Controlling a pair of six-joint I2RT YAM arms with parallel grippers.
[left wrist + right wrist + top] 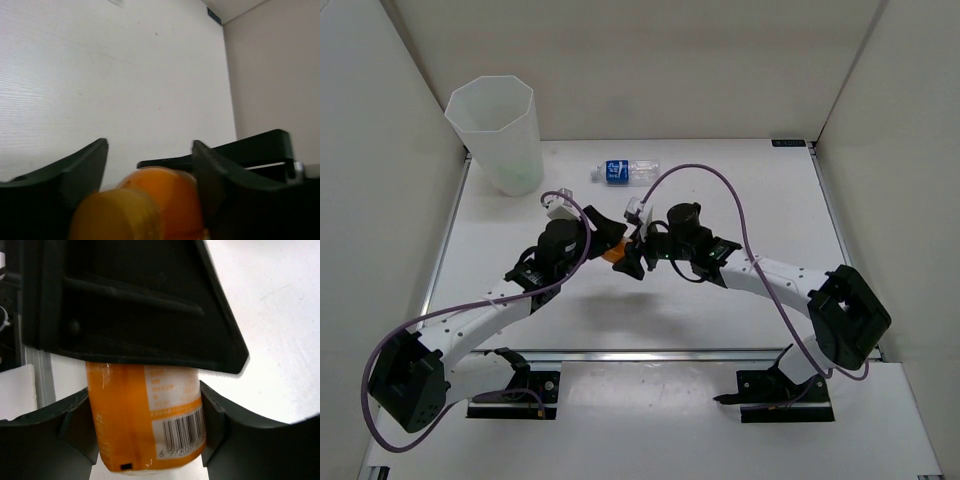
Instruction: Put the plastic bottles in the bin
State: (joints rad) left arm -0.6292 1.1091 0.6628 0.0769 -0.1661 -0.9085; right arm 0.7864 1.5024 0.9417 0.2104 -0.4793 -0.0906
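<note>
An orange-filled bottle (615, 254) is held above the table's middle, where both grippers meet. My right gripper (634, 258) is shut on its labelled body (125, 425), with both fingers pressed against its sides (145, 390). My left gripper (605, 240) is open around its cap end (160, 195). The bottle touches the right finger (215, 175), and a thin gap shows at the left finger (75, 175). A clear bottle with a blue label (625, 171) lies at the back middle. The bin (495, 130) stands at the back left. The other bottles are out of view.
White walls enclose the table on the left, back and right. A metal rail (650, 353) runs along the near edge in front of the arm bases. Purple cables (720, 185) loop above both arms.
</note>
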